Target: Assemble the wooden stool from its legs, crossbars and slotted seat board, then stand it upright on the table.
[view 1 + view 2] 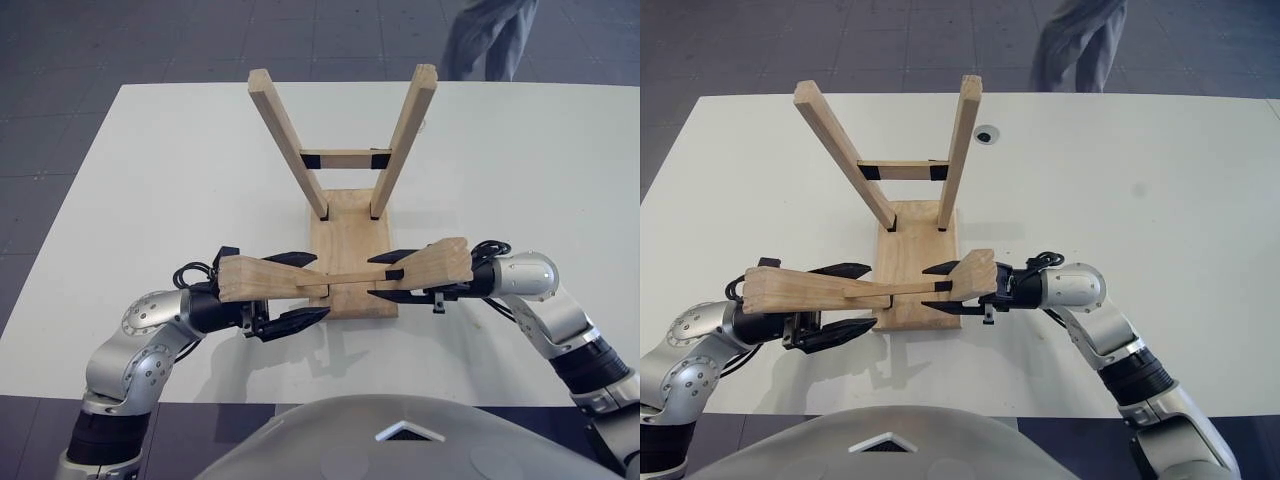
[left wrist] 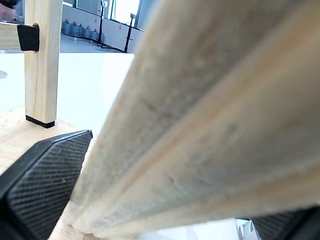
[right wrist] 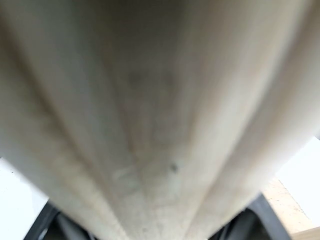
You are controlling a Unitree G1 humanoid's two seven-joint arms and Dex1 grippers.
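My left arm bends in from seven o'clock, left gripper (image 1: 320, 285) pointing toward three. My right arm comes in from five o'clock, right gripper (image 1: 371, 277) pointing toward nine. Only the right clamps one end of the leg frame (image 1: 345, 279); the left is open around the other.

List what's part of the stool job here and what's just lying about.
Job: seat board, lying flat; standing leg pair with crossbar, upright at its far end; second leg pair, held over its near end by right end effector.
Not job: table; dark round fitting in the tabletop.
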